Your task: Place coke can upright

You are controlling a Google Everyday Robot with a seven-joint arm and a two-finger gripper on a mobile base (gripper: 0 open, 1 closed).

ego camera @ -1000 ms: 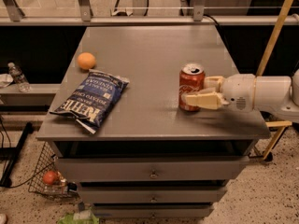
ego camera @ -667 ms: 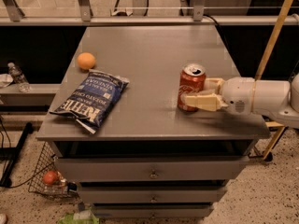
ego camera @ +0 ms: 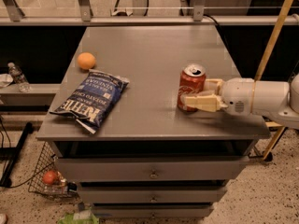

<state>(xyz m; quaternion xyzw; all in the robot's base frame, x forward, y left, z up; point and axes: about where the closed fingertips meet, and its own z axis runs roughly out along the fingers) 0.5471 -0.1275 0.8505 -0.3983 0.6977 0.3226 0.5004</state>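
Observation:
The coke can (ego camera: 190, 84) is red with white lettering and a silver top with a pull tab. It stands upright on the grey cabinet top (ego camera: 154, 55), right of centre near the front edge. My gripper (ego camera: 196, 93) reaches in from the right on a white arm (ego camera: 261, 98). One cream finger (ego camera: 201, 101) lies across the can's front lower side and the other sits behind its right side. The fingers are opening around the can.
A blue Kettle chips bag (ego camera: 91, 99) lies on the left front of the top, with an orange fruit (ego camera: 86, 60) behind it. A yellow pole (ego camera: 273, 36) leans at the right. Drawers (ego camera: 154, 174) are below; a wire basket (ego camera: 46, 176) and a water bottle (ego camera: 17, 76) are at the left.
The can and gripper stay almost where they were; the arm has shifted only slightly and the can remains upright on the top.

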